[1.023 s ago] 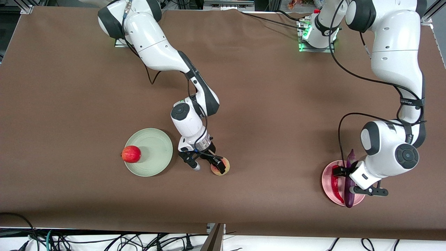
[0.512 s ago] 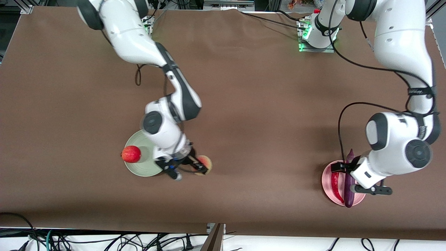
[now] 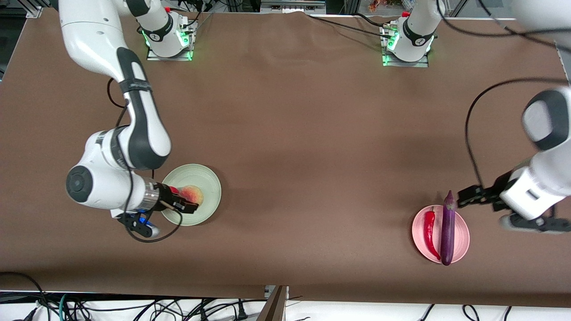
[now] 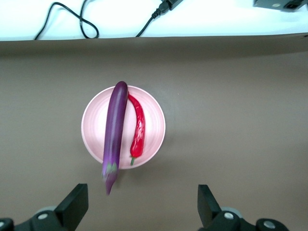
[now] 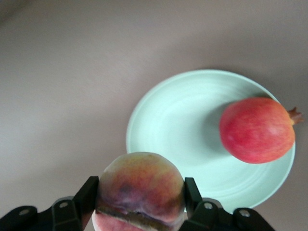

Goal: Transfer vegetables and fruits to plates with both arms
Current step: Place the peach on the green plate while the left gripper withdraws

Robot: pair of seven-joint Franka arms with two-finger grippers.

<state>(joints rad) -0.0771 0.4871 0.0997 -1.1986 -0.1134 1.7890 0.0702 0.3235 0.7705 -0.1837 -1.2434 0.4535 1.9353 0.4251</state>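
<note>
While I am holding the peach clamped in the right gripper over the green plate, lower left of frame, a careless release risks knocking the pomegranate off. The left gripper is hanging spread, empty, beside the pink plate.

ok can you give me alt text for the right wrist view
The right end effector grips a yellow-pink peach between its two black fingers, held up over the brown table at the edge of a pale mint green plate. A round red pomegranate with a small crown tip sits on the plate.
</note>
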